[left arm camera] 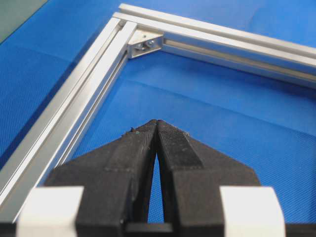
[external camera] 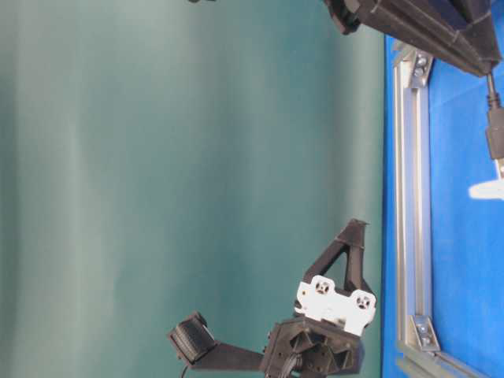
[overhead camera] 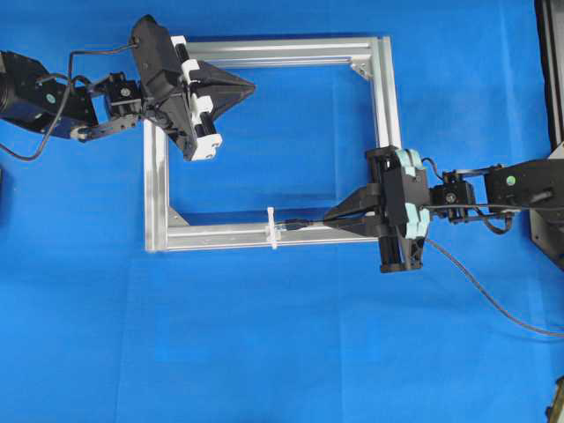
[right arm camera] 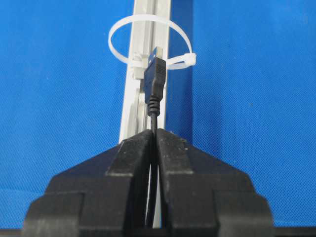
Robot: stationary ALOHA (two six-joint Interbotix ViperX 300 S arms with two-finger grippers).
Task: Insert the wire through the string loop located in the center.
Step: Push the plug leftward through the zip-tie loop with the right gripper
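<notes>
we see the right gripper (right arm camera: 154, 132) clamped on the wire (right arm camera: 157, 81) just behind its plug — the metallic tip points at the string loop (right arm camera: 148, 40), right at its opening but not through. the loop stands on the near bar of the aluminium frame (overhead camera: 220, 236), around mid-bar. the left gripper (left arm camera: 157, 123) is pressed closed on nothing, hovering inside the frame's far left corner over the blue tabletop (overhead camera: 264, 352).

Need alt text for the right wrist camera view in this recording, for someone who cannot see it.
The right gripper, shut on the wire, points its small dark plug at the white string loop, the metallic tip just short of the opening. The loop stands upright on the aluminium frame bar, which runs away from the camera over the blue table surface.
</notes>
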